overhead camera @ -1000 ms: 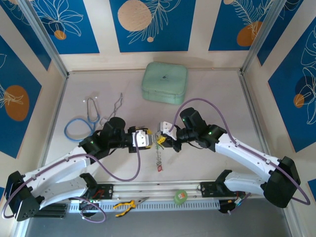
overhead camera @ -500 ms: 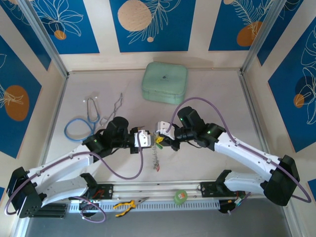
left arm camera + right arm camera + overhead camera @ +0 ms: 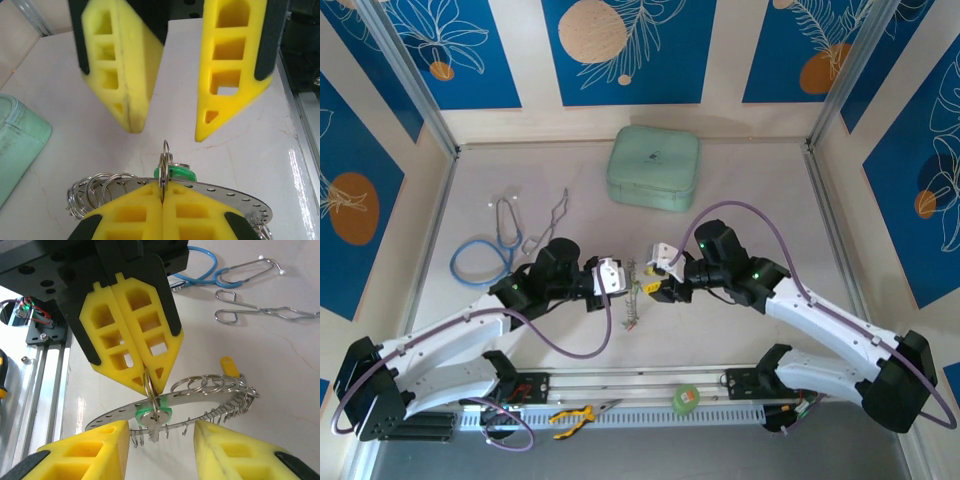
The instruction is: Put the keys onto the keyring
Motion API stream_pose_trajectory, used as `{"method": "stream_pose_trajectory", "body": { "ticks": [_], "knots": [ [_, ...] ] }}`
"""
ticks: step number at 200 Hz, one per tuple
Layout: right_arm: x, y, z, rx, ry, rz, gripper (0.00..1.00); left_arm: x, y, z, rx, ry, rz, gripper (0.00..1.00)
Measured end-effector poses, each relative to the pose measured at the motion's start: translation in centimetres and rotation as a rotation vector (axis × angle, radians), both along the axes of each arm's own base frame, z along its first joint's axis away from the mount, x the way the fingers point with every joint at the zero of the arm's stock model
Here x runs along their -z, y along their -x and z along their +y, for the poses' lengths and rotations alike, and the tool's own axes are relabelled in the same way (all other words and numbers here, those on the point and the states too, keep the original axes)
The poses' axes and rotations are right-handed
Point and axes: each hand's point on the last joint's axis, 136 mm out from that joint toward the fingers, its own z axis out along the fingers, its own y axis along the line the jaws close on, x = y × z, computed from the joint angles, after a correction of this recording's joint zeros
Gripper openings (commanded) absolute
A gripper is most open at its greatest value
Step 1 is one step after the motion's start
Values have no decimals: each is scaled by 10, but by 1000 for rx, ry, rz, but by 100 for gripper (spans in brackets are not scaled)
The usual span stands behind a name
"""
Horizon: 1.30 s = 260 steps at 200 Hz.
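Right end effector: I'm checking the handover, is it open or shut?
Open. The right end effector shows its yellow fingers clearly apart, gripping nothing; the left end effector pinches a loop of the keyring.

A robot lab bench: two arms (image 3: 450,335) (image 3: 830,325) bolted to a rail (image 3: 640,385), white table (image 3: 770,210) boxed by blue-printed panels (image 3: 650,60).
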Motion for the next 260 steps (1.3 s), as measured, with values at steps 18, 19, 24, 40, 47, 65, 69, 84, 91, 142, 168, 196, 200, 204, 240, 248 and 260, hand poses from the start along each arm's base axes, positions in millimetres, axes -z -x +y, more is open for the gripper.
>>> {"method": "stream_pose_trajectory", "body": {
  "ticks": [18,19,24,40,47,65,69,84,91,142,168,196,200,204,240,248,260],
  "knots": [
    [7,2,1,6,-7,30,41,3,0,0,-13,19,19,0],
    [7,2,1,8,-7,34,41,3,0,0,-14,19,20,0],
    [9,3,1,9,-7,39,41,4,0,0,-17,23,24,0],
    [14,3,2,17,-9,59,39,6,0,-1,-23,31,35,0],
    [14,3,3,18,-11,63,38,6,0,-1,-25,34,37,0],
    [13,1,6,21,-21,64,31,5,0,-1,-30,44,42,0],
    [13,0,7,25,-24,68,29,5,0,-1,-31,46,43,0],
    [12,-1,8,28,-29,69,19,4,0,-1,-31,51,38,0],
    [12,-1,8,28,-31,68,16,4,0,-1,-31,53,36,0],
    [12,-3,7,37,-33,76,3,2,0,0,-30,69,21,0],
    [18,-5,7,42,-21,94,0,3,0,1,-30,69,18,0],
    [29,-5,9,33,0,133,0,7,1,2,-27,61,19,0],
    [30,-5,9,32,2,137,0,8,1,2,-27,60,18,0],
    [31,-5,9,30,4,141,0,8,1,2,-26,58,18,0],
    [31,-6,9,36,-1,162,34,8,3,1,-11,66,3,0],
    [29,-8,8,46,-12,162,36,6,3,0,-6,74,-5,0],
    [23,-10,5,55,-38,139,36,3,3,-1,-2,86,-14,0]
  ]
}}
